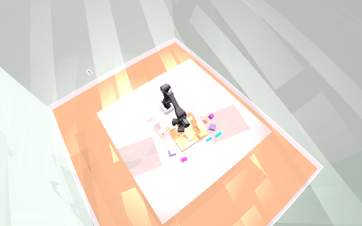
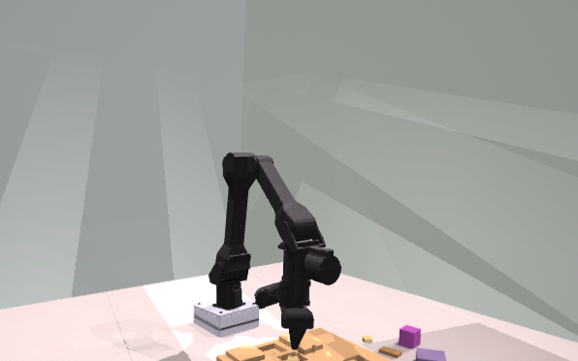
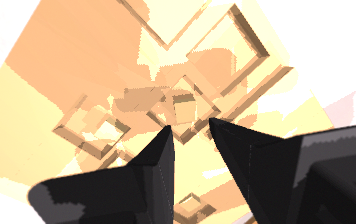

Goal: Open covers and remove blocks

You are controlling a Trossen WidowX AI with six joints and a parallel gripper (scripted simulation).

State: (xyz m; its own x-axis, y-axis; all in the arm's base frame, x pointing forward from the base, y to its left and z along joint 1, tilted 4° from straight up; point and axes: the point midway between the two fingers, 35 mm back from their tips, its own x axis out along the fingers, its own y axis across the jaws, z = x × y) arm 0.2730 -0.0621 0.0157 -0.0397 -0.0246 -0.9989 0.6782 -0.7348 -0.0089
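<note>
Wrist view gives you the closest look: the gripper [image 3: 190, 129] points down at the puzzle board [image 3: 69, 60], and its two dark fingers stand partly apart, with a narrow gap between the tips. Nothing is between them; they are released and they hold no block. Just beyond the tips you see a small square well [image 3: 183, 111] with a pale block [image 3: 183, 108] inside it, tilted like a diamond in this view. Whether the tips touch the rim of the well you cannot tell from here. To the left is another square well [image 3: 93, 134], and farther up a larger open frame [image 3: 239, 50] of the board.

In the exterior view you find the gripper [image 2: 297, 344] low over the board [image 2: 328, 346], with the black arm [image 2: 279, 204] bent above it and the grey base [image 2: 226, 317] behind. To the right of the board, on the table [image 2: 66, 330], rest a magenta cube [image 2: 409, 336], a brown flat piece [image 2: 390, 351], a small tan piece [image 2: 367, 339] and a lilac block [image 2: 430, 355].

In the top view you see more blocks around the board [image 1: 190, 143]: two cyan bars [image 1: 218, 134] at its right side, a lilac block [image 1: 172, 153] and a magenta block [image 1: 183, 159] at its near side, all clear of the board.
</note>
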